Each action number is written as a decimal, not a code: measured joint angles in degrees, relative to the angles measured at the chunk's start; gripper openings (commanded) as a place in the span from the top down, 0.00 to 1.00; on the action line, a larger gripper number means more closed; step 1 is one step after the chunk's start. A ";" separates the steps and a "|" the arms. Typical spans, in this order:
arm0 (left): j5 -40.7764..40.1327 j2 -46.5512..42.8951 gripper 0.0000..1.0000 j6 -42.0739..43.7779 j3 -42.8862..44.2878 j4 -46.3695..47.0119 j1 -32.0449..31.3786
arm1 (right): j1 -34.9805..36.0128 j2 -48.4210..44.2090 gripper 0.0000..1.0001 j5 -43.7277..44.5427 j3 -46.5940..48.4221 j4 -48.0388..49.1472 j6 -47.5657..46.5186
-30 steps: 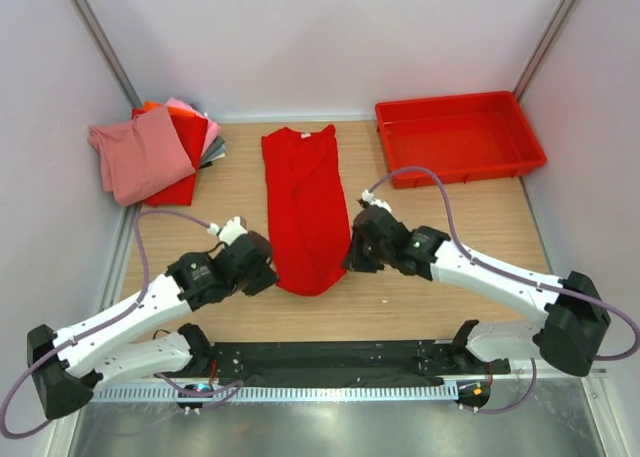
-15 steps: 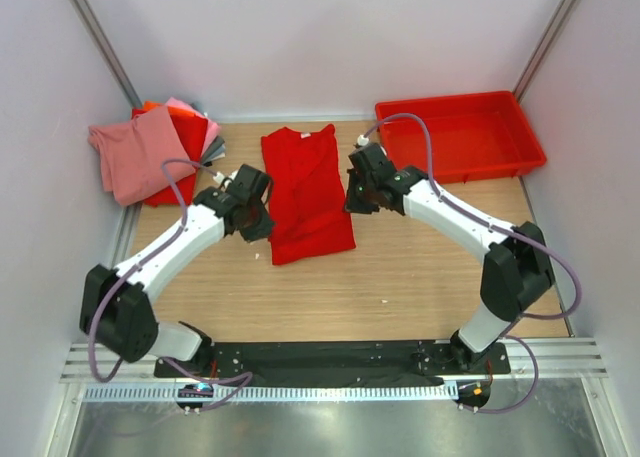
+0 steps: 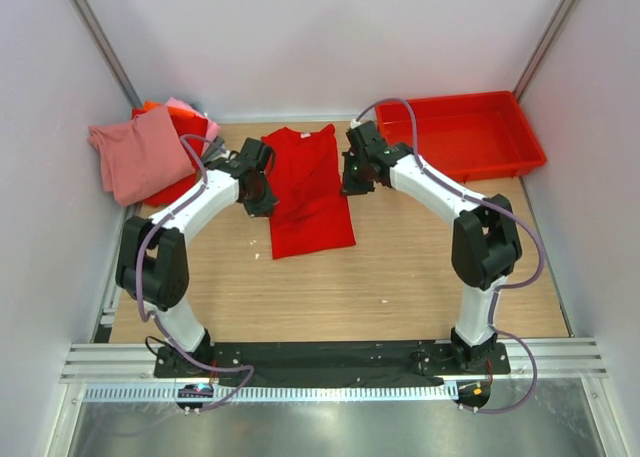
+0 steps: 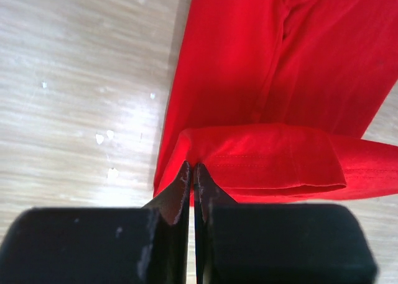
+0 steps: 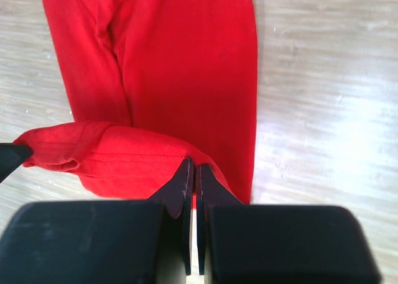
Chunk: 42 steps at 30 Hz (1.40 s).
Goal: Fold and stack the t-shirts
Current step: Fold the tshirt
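The red t-shirt (image 3: 310, 177) is lying in the middle of the wooden table (image 3: 420, 267), with its neck pointing at the back wall. The left gripper (image 3: 266, 205) is pinching the left corner of the shirt's bottom edge, and its two fingers are squeezing tight on the cloth. The right gripper (image 3: 350, 185) is pinching the right corner the same way, with its fingers pressed together on the hem. Both are holding the bottom edge up over the rest of the shirt, so the shirt is bending in two, with the fold at the near end. A pile of folded shirts (image 3: 150, 155) is sitting in the back left corner, and a pink one is lying on top. A red tray (image 3: 460, 137) is sitting in the back right corner, well apart from the shirt.
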 measured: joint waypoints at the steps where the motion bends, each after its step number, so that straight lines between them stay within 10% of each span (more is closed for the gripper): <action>1: 0.07 0.79 1.00 0.26 0.61 -0.07 0.28 | -0.35 1.18 0.99 -0.35 1.03 0.02 -0.28; 6: 0.20 5.84 0.97 1.73 5.01 -0.22 1.84 | -1.68 7.82 0.95 -1.53 6.36 -0.44 -1.14; 7: 0.20 7.17 0.84 2.08 6.25 -0.52 2.12 | -1.88 9.40 0.89 -1.68 7.52 -0.42 -1.20; 10: 0.20 12.07 0.58 3.48 11.37 -2.03 3.13 | -2.64 14.21 0.33 -2.05 10.82 -0.90 -0.85; 13: 0.61 17.88 0.44 4.33 18.53 -4.20 4.50 | -3.65 19.82 0.20 -2.03 17.00 -3.50 -1.49; 22: 0.26 24.61 0.40 7.34 38.12 -12.39 8.22 | -6.99 24.50 0.21 -0.37 33.18 -10.40 -1.53; 30: 0.66 4.63 0.57 7.91 17.25 -7.74 4.33 | -1.92 4.57 0.66 -3.67 9.20 -4.04 -0.20; 42: 2.36 4.31 0.64 5.64 -4.72 -0.50 -2.69 | 7.39 17.77 0.71 -7.91 12.17 -2.82 0.04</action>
